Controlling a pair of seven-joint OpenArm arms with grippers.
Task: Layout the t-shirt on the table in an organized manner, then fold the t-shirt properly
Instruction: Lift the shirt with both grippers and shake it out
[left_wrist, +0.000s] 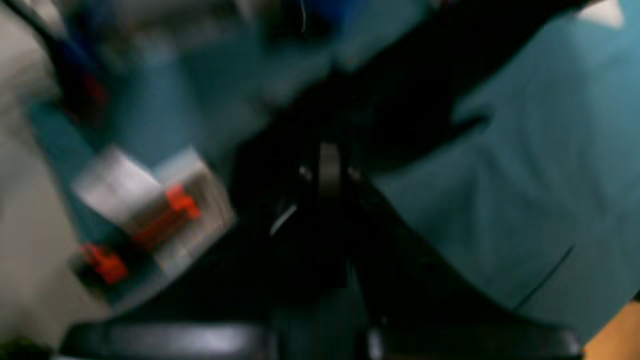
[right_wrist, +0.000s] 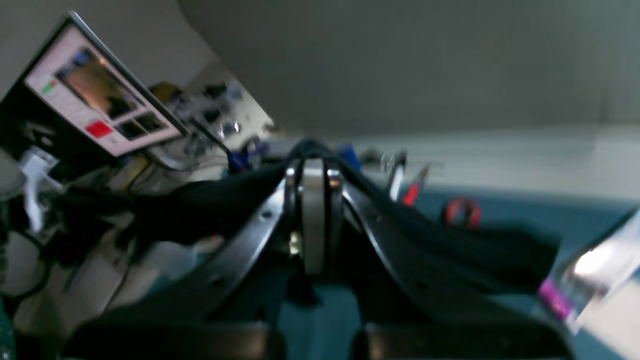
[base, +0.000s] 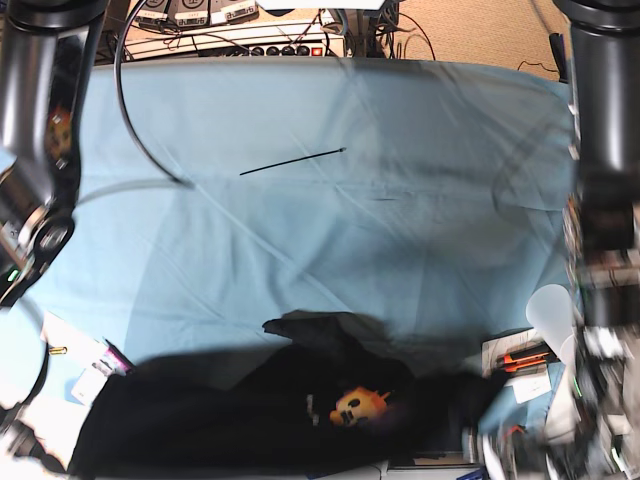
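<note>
Your t-shirt (base: 250, 420) is held up in the air between your two raised claws over the near part of the counter (base: 330, 200), a dark stretch of cloth with its orange-yellow print (base: 358, 405) showing toward the right of it. Most of the blue cloth beyond the shirt is bare, apart from a thin black line (base: 292, 160) lying on it far from the shirt.

In the right wrist view, your right claw (right_wrist: 312, 172) has its fingers pressed together around a fold of black fabric (right_wrist: 210, 200), which drapes off to both sides of the fingers. So that claw is clenched on the t-shirt and holds the cloth lifted clear of the blue counter cloth. Behind the shirt in that view you can see a tilted monitor (right_wrist: 95, 92) and red-handled tools (right_wrist: 415, 192), all blurred.

In the left wrist view, your left claw (left_wrist: 327, 172) sits among black fabric (left_wrist: 410, 100) too, but the picture is badly smeared. Even so, the fingers are gripping the shirt. Beside the shirt there, a clear box with red parts (left_wrist: 155, 220) lies near the edge of the counter.
</note>
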